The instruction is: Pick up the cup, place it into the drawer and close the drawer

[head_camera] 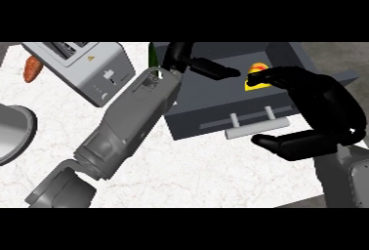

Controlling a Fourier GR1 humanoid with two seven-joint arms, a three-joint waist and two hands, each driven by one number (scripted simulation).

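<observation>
Dark grey drawer (216, 114) stands pulled open on the white marbled surface (202, 171), its pale bar handle (252, 128) on the front face. The cup (255, 78), yellow with a red patch, sits inside the drawer toward its back right, mostly hidden. Right robot hand (317, 107) arches over the drawer's right side, fingers curled down over the cup and thumb below near the handle; fingertips look at or on the cup, but whether they actually clamp it I cannot tell. Left robot hand (198, 63) reaches across the drawer's left back corner, fingers straight and apart, pointing toward the cup, holding nothing. Left of the drawer: silver toaster (86, 68); further left an orange-brown item (31, 69); a grey cylinder (14, 132) at the far left edge. A green thing (153, 53) pokes up behind the left wrist.
</observation>
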